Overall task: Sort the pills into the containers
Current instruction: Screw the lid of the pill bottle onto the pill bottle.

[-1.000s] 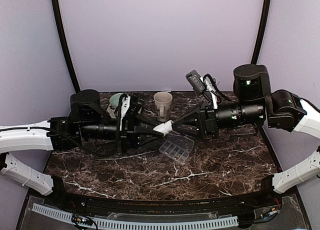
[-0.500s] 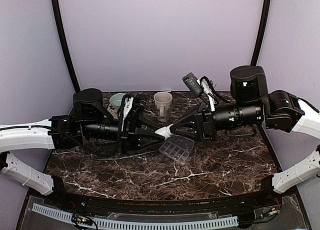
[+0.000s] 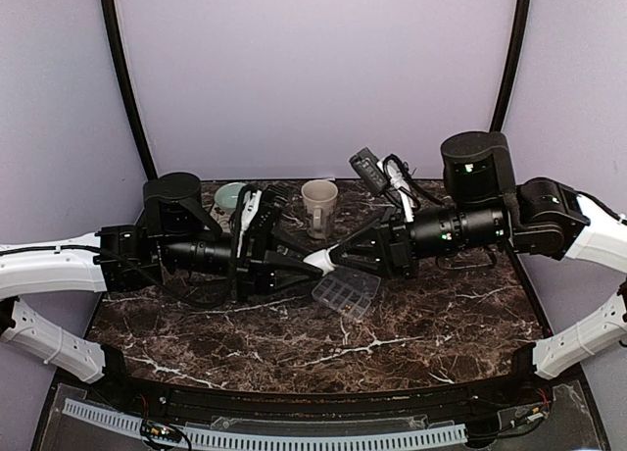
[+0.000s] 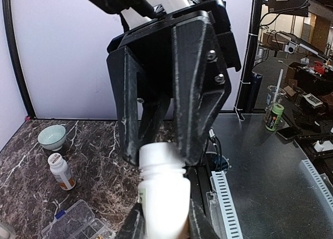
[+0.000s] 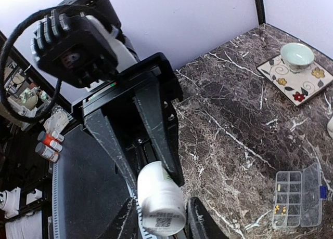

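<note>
Your L fingers (image 4: 200,226) clamped on white bottle (image 3: 320,259), held level, long axis arm-to-arm. R fingers (image 5: 197,221) straddle its other end; can't tell if they grip yet. Organizer tray (image 3: 323,294) on surface (image 3: 441,324) just below, slightly R-side, so tip that way.

The top camera looks down from high up and behind, seeing the whole table (image 3: 441,324). The two wrist cameras sit very near, facing each other across the white bottle (image 4: 161,197). All three see the clear tray (image 3: 346,292).
</note>
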Available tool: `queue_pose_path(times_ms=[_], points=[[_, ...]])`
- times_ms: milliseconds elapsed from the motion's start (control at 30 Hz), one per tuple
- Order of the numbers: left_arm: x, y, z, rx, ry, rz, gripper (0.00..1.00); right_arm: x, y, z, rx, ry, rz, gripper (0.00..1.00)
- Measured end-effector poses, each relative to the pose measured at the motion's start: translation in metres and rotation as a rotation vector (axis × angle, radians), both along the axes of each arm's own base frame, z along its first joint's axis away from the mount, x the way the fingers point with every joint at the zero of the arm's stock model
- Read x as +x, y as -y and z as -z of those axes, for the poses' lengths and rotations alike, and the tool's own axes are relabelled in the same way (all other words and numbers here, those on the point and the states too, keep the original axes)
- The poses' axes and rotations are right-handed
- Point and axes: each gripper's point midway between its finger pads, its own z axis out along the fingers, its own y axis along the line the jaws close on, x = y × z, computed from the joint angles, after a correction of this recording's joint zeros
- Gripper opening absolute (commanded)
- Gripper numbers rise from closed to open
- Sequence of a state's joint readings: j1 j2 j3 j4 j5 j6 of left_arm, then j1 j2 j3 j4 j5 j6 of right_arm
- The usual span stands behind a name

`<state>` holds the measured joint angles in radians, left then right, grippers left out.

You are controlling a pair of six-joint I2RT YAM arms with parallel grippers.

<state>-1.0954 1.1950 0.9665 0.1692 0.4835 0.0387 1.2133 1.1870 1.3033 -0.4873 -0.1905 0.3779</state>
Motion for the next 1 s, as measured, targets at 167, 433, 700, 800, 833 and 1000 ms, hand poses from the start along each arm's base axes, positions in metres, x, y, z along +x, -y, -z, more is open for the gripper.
queue_pose_path(times_ms=[167, 433, 700, 800, 833, 1000], points=[[-0.002, -0.001, 0.003, 0.012, -0.007, 0.008, 0.0, 0.0, -0.002, 0.005, -0.016, -0.01, -0.002, 0.13], [-0.002, -0.001, 0.005, 0.019, -0.008, 0.009, 0.0, 0.0, -0.003, 0.007, -0.024, -0.044, 0.005, 0.05], [0.009, -0.005, 0.006, 0.032, 0.029, -0.046, 0.0, 0.009, -0.01, 0.01, -0.037, -0.174, 0.09, 0.05], [0.013, -0.006, 0.006, 0.034, 0.067, -0.085, 0.0, 0.015, -0.012, 0.009, -0.032, -0.229, 0.14, 0.04], [0.014, -0.006, 0.006, 0.036, 0.089, -0.102, 0.0, 0.017, -0.013, 0.01, -0.036, -0.252, 0.158, 0.03], [0.017, 0.0, 0.008, 0.064, 0.236, -0.206, 0.0, 0.024, -0.012, 0.014, -0.083, -0.359, 0.251, 0.02]])
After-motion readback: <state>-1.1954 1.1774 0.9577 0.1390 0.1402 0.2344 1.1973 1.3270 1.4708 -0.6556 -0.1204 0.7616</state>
